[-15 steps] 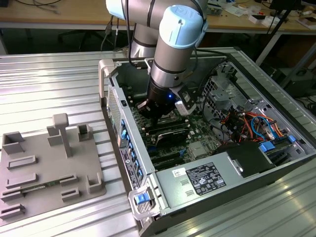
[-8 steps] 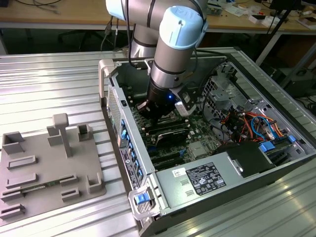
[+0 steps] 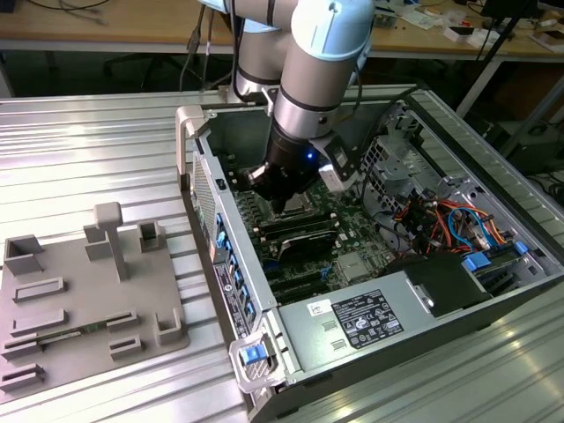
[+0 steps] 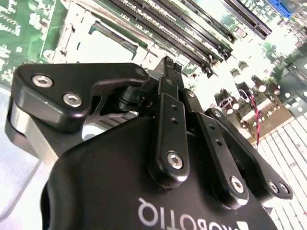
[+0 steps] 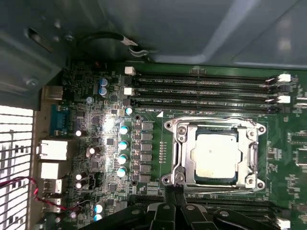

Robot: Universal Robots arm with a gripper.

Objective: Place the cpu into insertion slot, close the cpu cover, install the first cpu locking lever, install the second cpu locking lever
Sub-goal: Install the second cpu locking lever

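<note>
Black gripper (image 4: 169,64), its fingers pressed together on nothing, hangs just beside the insertion slot (image 5: 216,155). Seated there, the cpu (image 5: 215,155) lies silver side up, framed by the cpu cover (image 5: 253,155), at four o'clock in the first wrist view.

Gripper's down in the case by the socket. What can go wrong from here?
1. The gripper sits close beside the memory slots; a sideways slip could knock them.
2. The cpu already lies in the insertion slot under the cpu cover; a skewed press might strain it.
</note>
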